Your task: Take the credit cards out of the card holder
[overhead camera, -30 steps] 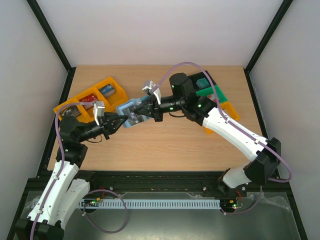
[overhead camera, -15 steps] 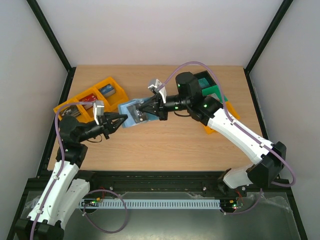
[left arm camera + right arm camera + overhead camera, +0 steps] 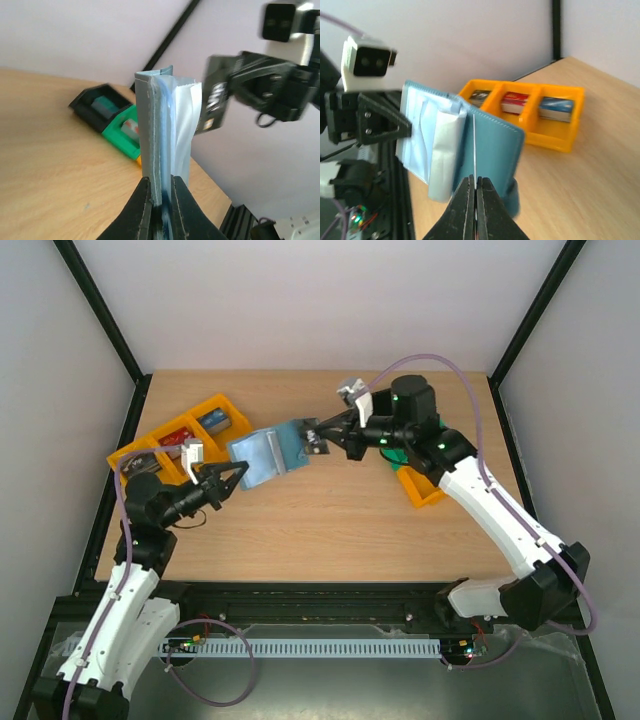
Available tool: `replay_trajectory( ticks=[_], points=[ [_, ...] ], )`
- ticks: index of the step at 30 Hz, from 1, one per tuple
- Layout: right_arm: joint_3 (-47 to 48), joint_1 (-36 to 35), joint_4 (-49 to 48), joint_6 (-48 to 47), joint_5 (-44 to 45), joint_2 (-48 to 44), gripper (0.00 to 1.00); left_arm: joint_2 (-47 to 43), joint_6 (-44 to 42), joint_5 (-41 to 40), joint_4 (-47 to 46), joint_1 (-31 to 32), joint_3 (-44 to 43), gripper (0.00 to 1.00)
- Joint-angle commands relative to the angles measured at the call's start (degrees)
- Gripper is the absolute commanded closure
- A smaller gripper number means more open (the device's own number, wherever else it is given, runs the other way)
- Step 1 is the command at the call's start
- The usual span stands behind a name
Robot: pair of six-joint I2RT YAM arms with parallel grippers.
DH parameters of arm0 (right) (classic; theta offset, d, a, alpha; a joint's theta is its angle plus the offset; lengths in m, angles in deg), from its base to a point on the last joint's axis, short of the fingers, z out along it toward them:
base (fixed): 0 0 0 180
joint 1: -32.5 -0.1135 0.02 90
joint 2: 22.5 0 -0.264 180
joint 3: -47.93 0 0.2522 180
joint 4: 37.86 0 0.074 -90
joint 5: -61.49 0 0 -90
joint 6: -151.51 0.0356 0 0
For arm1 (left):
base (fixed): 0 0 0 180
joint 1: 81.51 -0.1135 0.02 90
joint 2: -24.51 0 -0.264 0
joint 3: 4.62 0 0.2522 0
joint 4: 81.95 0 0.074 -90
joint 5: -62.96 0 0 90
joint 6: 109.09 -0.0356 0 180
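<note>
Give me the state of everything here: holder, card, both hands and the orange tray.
card holder: open, held by one edge.
credit card: gripped beside the holder; whether fully out, cannot tell.
left hand: shut on the card holder.
right hand: shut on the credit card.
orange tray: three compartments, each filled.

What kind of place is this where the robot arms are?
Probably a robot test lab, not a home: a wooden table boxed in by plain white walls and black frame bars, with a left arm and right arm bolted at its edge, plus an orange tray.
</note>
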Motion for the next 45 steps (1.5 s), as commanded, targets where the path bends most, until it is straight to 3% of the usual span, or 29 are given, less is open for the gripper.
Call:
replay_trajectory(
  ticks=[1,10,16,18,21,23,27,30,33,35,38,41,45],
  points=[
    [-1.14,4.65,-1.8,4.44,3.98,-3.12,0.98,0.16,7.51,-10.32,8.58,-1.15,4.27,0.98],
    [-0.28,6.54,1.49,6.03,7.09,-1.62,0.98,3.87,19.97,-20.18,13.62,-4.02,15.4,0.98],
    [-0.34,6.54,1.48,6.01,5.96,-1.01,0.98,4.48,20.89,-25.5,17.96,-4.92,18.16,0.98],
    [-0.06,6.54,1.56,6.22,5.41,-0.43,0.98,4.27,21.04,-28.85,21.2,-5.57,18.11,0.83],
    [0.23,6.54,2.17,6.36,4.81,0.14,0.98,3.69,21.2,-33.09,24.87,-6.57,17.43,0.49],
    [0.32,6.54,2.84,5.95,4.55,0.35,0.98,2.99,20.97,-34.38,25.84,-7.64,16.29,0.33],
    [0.6,6.48,4.11,5.58,4.85,0.22,0.98,0.93,20.14,-35.03,27.16,-10.21,12.03,0.19],
    [0.64,6.45,4.19,5.66,4.48,-0.06,0.98,-0.59,19.08,-33.52,25.94,-11.54,7.41,0.14],
    [0.83,6.43,4.25,5.92,4.2,-0.09,0.98,-1.58,15.23,-26.76,19.6,-11.64,2.3,0.13],
    [0.85,6.36,4.19,6.23,3.91,-0.07,0.98,-2.01,9.98,-21.95,13.2,-11.44,-0.49,0.13],
    [0.94,5.96,4.46,6.61,3.13,0.06,0.98,-3.55,-6.92,-16.58,6.21,-9.72,-4.85,0.17],
    [1.52,5.23,5.09,6.84,1.04,0.23,0.98,-5.62,-34.37,-10.6,7.75,-7.4,-8.69,0.19],
    [2.77,2.08,5.29,7.9,-0.35,1.37,0.98,-10.61,-77.85,-10.55,12.59,-2.3,-6.79,0.17]
  ],
)
